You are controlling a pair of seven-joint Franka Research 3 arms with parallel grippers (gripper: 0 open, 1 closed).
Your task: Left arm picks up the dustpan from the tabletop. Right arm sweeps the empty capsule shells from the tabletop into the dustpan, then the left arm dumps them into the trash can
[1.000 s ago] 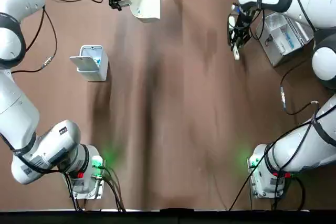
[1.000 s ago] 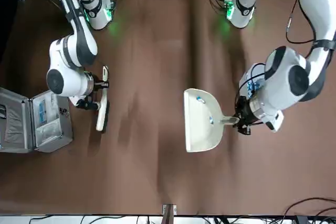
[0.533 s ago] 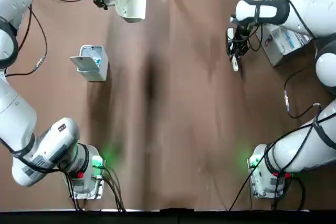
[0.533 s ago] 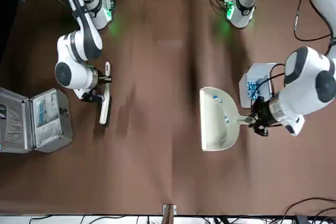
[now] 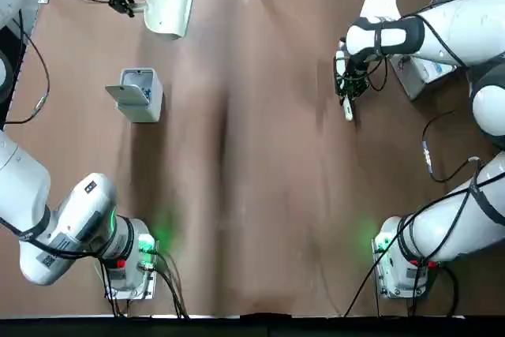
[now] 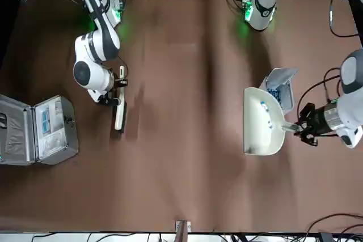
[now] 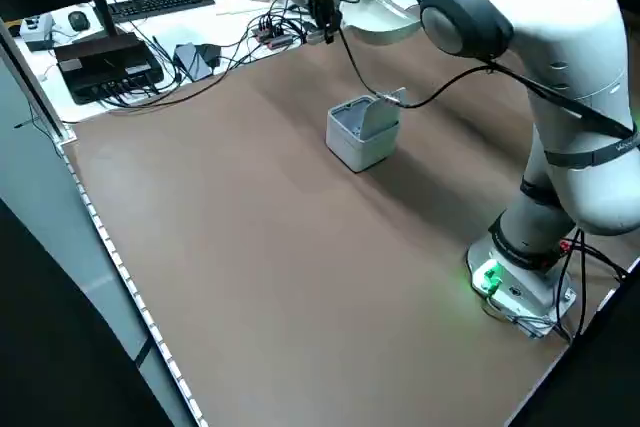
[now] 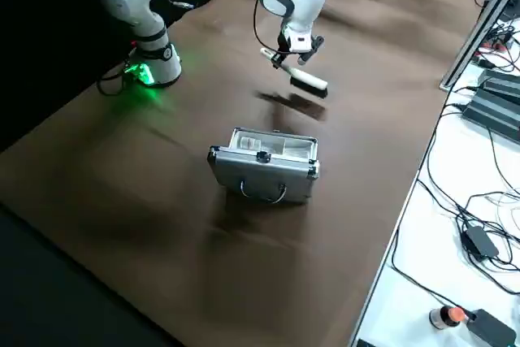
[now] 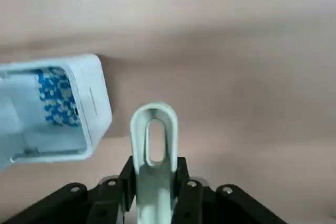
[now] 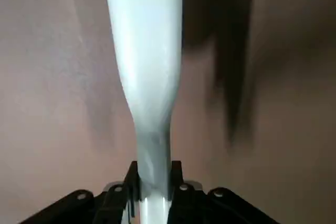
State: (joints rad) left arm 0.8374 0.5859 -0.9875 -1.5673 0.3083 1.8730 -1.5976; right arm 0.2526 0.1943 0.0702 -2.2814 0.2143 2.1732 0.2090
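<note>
1. Left hand (image 6: 306, 129): pinching the dustpan (image 6: 262, 122) by its thin looped handle, held clear of the bench (image 5: 260, 155). From my console the left wrist view shows the black fingers (image 9: 126, 179) pressed onto the handle on both sides.

2. Dustpan: pale cream plastic, smooth, wide shallow scoop tapering to a short handle. Its long axis runs straight out from the left hand, scoop mouth farthest from the fingers. A few empty capsule shells (image 6: 264, 106), tiny blue and white, lie in the scoop.

3. Trash can (image 5: 139, 94): small square light-grey bin, flip lid open, bluish bits inside. It stands just beside the scoop in the front view, on the side toward the arm bases, and near the handle tip in the left wrist view. This is the relation I judge the dump turns on: the scoop must come over the opening and tip (the left hand is plainly the nearer one).

4. Right hand (image 6: 116, 90): pressed together on the stem of the slim white brush (image 6: 119, 116), which extends lengthwise away from it, well apart from the dustpan.

5. Silver metal case (image 6: 35, 130): open, ribbed, beside the right hand.
</note>
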